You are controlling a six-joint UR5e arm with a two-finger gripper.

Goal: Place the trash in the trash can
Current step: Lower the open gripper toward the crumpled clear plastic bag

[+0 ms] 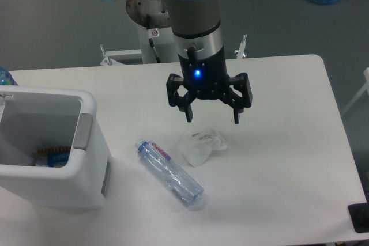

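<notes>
Our gripper (212, 117) hangs with jaws spread above the crumpled wrapper (200, 144) on the surface; beside it lies the bottle (169, 173). We risk the flimsy wrapper slipping sideways.

A robotics lab: a robot arm (190, 15) stands on a metal pedestal (147, 38) behind the white counter (288, 142), grey floor (57, 21) beyond.

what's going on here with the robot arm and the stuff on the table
A single robot arm is clearing trash. Its gripper hangs with jaws open high above a crumpled clear wrapper and holds nothing. A clear plastic bottle lies on its side to the wrapper's left. Both are on the table, not in the white trash can at the left edge.
</notes>
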